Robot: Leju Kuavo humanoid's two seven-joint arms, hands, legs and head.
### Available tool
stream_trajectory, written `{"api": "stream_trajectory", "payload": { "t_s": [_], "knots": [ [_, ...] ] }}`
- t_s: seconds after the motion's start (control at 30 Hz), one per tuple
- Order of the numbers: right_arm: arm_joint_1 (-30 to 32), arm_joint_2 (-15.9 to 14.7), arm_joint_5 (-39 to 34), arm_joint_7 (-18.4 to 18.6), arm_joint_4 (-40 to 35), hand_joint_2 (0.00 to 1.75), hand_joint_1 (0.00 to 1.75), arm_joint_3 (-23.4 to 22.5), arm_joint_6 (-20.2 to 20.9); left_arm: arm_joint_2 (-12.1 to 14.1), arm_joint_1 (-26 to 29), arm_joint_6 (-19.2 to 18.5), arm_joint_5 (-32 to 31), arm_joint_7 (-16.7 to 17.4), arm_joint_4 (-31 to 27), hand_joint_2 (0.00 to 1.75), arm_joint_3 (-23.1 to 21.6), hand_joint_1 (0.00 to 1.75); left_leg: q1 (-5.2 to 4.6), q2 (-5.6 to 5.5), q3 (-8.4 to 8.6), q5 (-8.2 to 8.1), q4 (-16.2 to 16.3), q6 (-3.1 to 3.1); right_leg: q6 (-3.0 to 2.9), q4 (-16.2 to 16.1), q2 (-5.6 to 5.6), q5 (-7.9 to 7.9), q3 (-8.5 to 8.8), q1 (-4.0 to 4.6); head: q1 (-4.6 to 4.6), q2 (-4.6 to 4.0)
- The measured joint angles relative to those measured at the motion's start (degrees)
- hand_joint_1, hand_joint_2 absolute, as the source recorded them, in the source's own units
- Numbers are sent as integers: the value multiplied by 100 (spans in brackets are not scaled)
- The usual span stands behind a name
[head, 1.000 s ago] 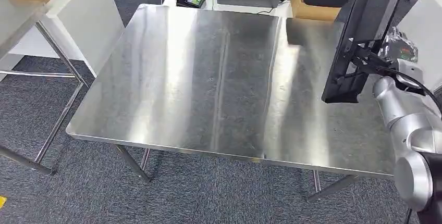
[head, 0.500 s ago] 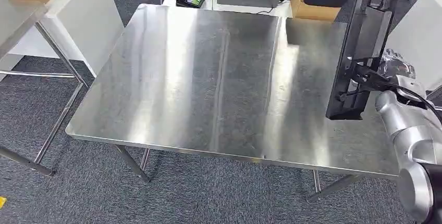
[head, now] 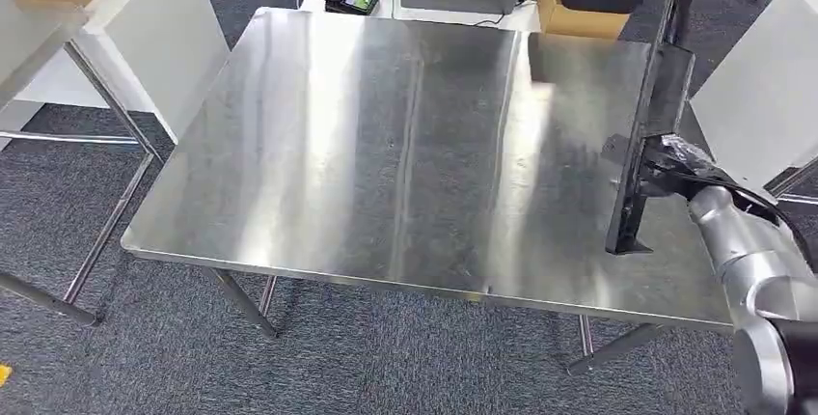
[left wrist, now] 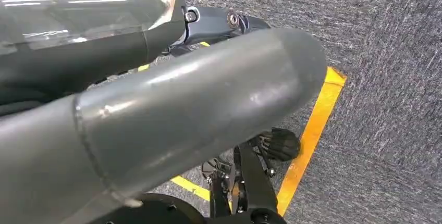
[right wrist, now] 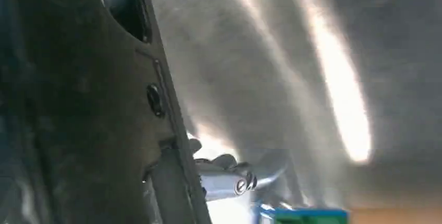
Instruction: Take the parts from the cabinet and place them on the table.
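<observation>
A long black part (head: pixel 654 125) is being held upright by the right hand (head: pixel 666 159), fingers open and straight, above the steel table (head: pixel 386 145).

Black flat panel part (head: pixel 659 116), long and narrow, plastic-looking, seen nearly edge-on in head view. Stands almost upright, slightly tilted, top end running out of frame at the upper right. Lower end sits over the right side of the steel table (head: pixel 386 145), near its front right corner; contact with the surface unclear. Right hand (head: pixel 666 159) holds it by its lower part from the right. Right wrist view: dark panel face (right wrist: pixel 78 104) close up, a screw hole and a cut-out slot visible.
</observation>
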Motion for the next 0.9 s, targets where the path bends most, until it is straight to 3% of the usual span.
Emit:
{"api": "stream_trajectory", "payload": {
  "t_s": [0.27, 0.47, 0.57, 0.7, 0.8, 0.9],
  "knots": [
    [243, 312, 155, -13, -308, 175, 0, 2, -1583, -11, -4, 39, -83, -52, 0, 0, 37, 0, 4, -5, 0, 0, 0, -1, -2, 0, -1, -2, -4, 0, 2, 0],
    [522, 369, 425, 147, -433, 175, 0, 33, -1584, -11, -7, 26, -127, -72, 0, 0, 46, 0, 2, -4, 0, 0, 0, -1, -2, -1, -1, -2, -3, -1, 2, 0],
    [564, 374, 924, 644, -437, 175, 0, 190, -1612, -9, -6, 26, -134, -72, 0, 0, 52, 0, 1, -2, -1, 0, 0, -1, -1, -1, 1, -1, -4, -2, 2, 0],
    [562, 367, 1280, 932, -437, 175, 0, 337, -1661, -9, -6, 26, -140, -72, 0, 0, 66, 0, 1, 0, 0, 0, 0, 0, -1, -1, 1, -1, -5, -1, 2, 0],
    [515, 280, 2566, 1827, -437, 175, 0, 746, -1840, -9, -4, 28, -203, -70, 0, 0, 85, 0, 1, -7, -1, 0, 0, 0, -1, 0, -2, -1, -2, -1, 2, 0],
    [442, 192, 3166, 2161, -439, 175, 0, 1197, -1953, -9, -5, 31, -228, -68, 0, 0, 87, 0, 1, 5, -1, 0, 0, -1, -1, 0, 2, -1, -4, -1, 2, 0]
  ]
}}
